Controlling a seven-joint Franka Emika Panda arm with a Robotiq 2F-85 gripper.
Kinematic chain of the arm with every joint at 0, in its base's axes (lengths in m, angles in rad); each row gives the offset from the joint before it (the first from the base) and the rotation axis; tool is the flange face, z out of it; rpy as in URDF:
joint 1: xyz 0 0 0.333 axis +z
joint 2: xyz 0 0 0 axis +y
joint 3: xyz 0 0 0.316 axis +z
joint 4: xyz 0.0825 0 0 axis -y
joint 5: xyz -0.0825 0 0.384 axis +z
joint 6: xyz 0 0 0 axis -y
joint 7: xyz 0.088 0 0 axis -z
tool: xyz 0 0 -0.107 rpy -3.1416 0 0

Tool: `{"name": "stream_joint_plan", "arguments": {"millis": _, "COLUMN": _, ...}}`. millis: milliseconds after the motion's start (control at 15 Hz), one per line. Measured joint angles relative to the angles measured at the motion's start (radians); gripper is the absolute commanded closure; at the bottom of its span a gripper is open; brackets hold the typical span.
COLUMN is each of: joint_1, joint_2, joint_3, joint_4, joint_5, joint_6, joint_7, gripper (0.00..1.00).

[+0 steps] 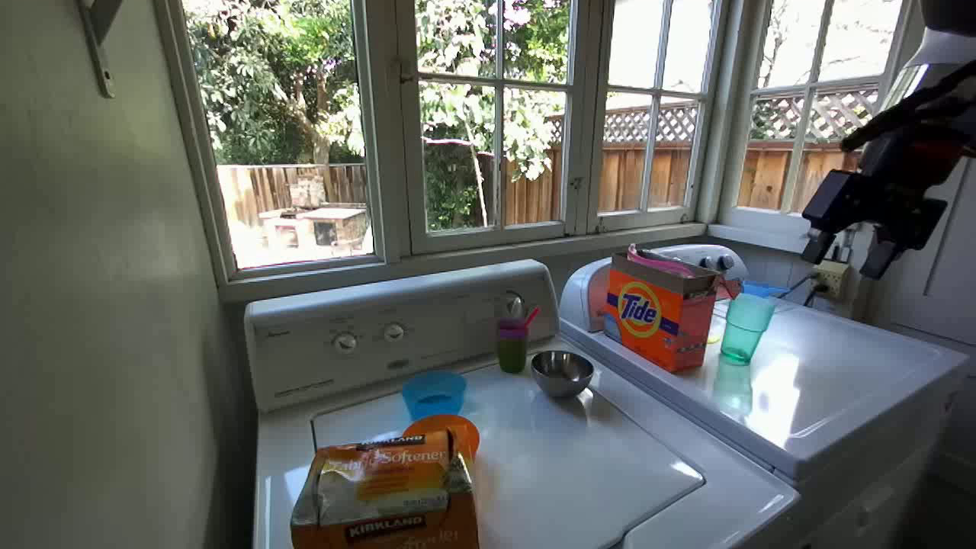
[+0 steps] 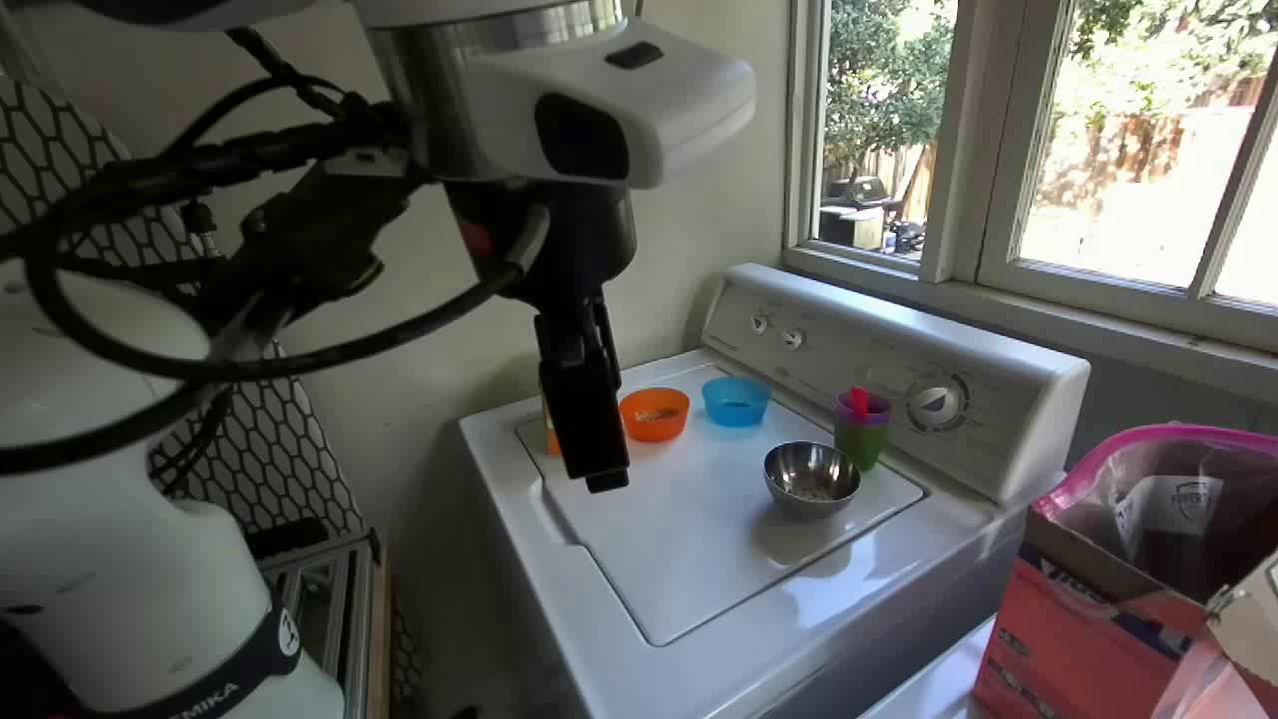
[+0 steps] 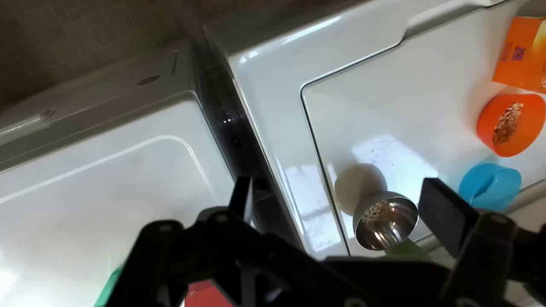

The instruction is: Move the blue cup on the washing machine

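The blue cup (image 1: 746,329), a translucent teal tumbler, stands upright on the neighbouring glossy white appliance, beside the orange Tide box. Only a sliver of the cup (image 3: 109,286) shows at the lower left of the wrist view. It is out of view in the exterior view where the arm is close. The white washing machine (image 1: 557,450) has a back panel with dials; it also shows in the other views (image 2: 679,539) (image 3: 362,106). My gripper (image 1: 850,258) is open and empty, raised above the appliances (image 2: 599,477). Its fingers are wide apart in the wrist view (image 3: 337,200).
On the washing machine sit a steel bowl (image 1: 562,375), a green-purple cup (image 1: 512,349), a low blue dish (image 1: 434,393), an orange bowl (image 2: 654,417) and a fabric softener box (image 1: 389,488). The Tide box (image 1: 662,320) stands on the glossy appliance (image 1: 831,389). Windows line the back.
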Motion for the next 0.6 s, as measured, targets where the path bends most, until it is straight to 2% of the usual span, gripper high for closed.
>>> {"name": "stream_joint_plan", "arguments": {"millis": 600, "joint_1": -0.004, "joint_2": 0.001, "joint_3": 0.005, "joint_4": 0.001, "joint_5": -0.004, "joint_6": 0.009, "joint_7": 0.001, "gripper": 0.00}}
